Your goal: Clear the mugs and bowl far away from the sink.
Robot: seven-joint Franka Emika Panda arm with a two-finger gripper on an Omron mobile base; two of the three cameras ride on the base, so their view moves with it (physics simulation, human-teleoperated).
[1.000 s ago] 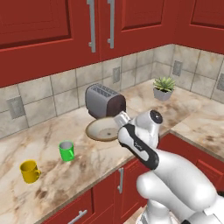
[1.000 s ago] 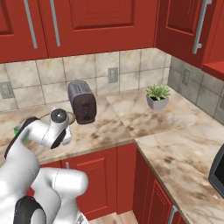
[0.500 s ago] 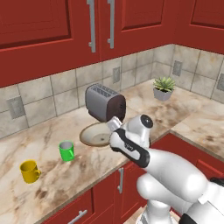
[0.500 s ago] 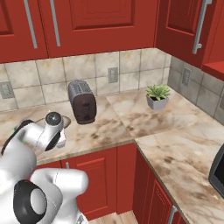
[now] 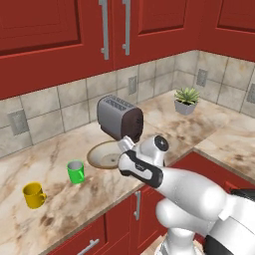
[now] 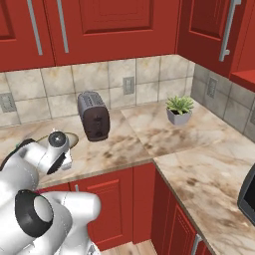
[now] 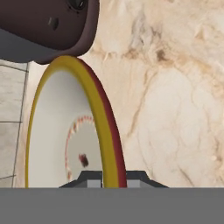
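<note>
There are two mugs on the marble counter [image 5: 60, 219], one bowl, one toaster and one potted plant; taking the toaster [image 5: 119, 118] as the mark, the bowl [image 5: 106, 155] is held up off the counter just in front of it, almost touching its base, wide and shallow with nothing that I can see inside beyond its pale speckled floor; the green mug [image 5: 76, 172] stands upright a little further out from the toaster, beyond the bowl's left edge, mouth up, and I cannot make out anything in it; the yellow mug [image 5: 33, 194] stands upright further out again the same way, well apart from the toaster, its handle turned toward the right; the potted plant [image 5: 186, 100] sits well off on the toaster's other side, near the corner of the tiled wall; the gripper [image 7: 110, 180] is at the bowl's near rim, one small fingertip either side of the rim, so it looks closed onto the bowl's edge; the rim runs straight away from the hand toward the toaster's base.
</note>
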